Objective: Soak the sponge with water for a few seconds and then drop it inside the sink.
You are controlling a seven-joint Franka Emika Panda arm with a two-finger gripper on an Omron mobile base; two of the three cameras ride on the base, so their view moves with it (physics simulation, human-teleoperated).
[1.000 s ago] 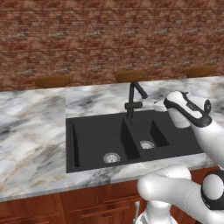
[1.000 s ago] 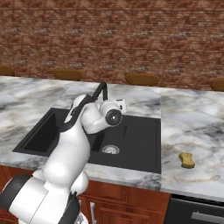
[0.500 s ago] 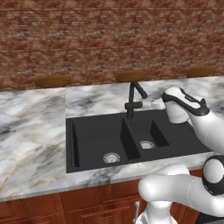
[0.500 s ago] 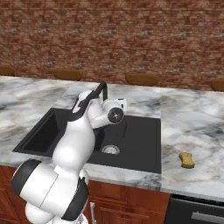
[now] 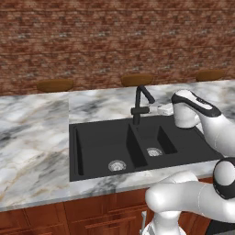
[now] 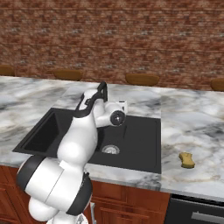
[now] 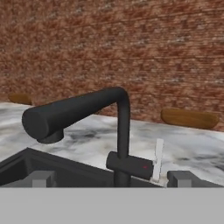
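Gripper (image 7: 111,178) open, empty, level with black faucet (image 5: 140,104), close to its side handle (image 7: 131,166). Fingertips (image 7: 41,178) flank faucet base in hand view. Sponge (image 6: 187,160) lies on marble desk (image 6: 192,131), right of sink (image 6: 140,140), well apart from gripper. Silver drains (image 5: 117,165) sit in both basins.

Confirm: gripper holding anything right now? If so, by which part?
Nothing held. The gripper is open at the faucet, its fingers apart; the sponge lies on the counter.
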